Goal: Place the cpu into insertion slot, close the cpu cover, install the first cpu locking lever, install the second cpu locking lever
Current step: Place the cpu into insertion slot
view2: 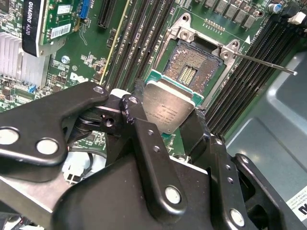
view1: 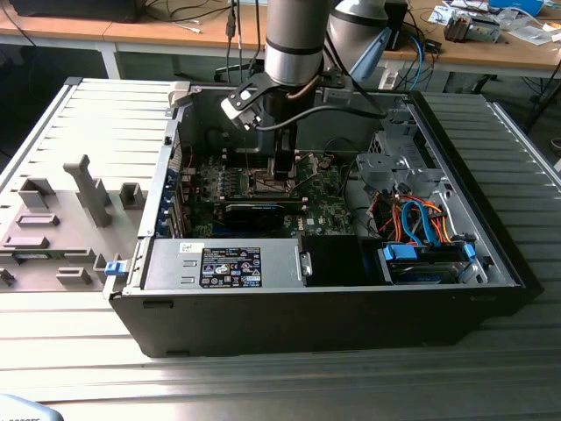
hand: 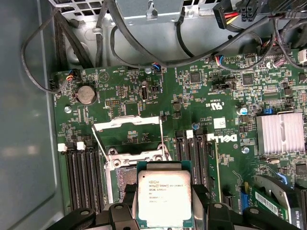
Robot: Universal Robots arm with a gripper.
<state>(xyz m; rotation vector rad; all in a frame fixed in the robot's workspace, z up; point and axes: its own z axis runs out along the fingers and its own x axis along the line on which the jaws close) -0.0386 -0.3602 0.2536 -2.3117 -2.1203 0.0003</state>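
Second wrist view: held cpu (view2: 168, 108) near insertion slot (view2: 191, 68).

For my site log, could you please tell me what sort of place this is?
Probably a robotics or electronics lab: an opened computer case lies on a slatted metal table, with cable-strewn wooden desks behind.

Silvery-grey cpu (hand: 164, 197) with green edge; black claw (view2: 168, 112); green board (hand: 201, 91); slot (view2: 192, 69) dark, speckled gold, silvery rim; grey ribbed table (view1: 263, 386); blue and orange cables (view1: 421, 224).
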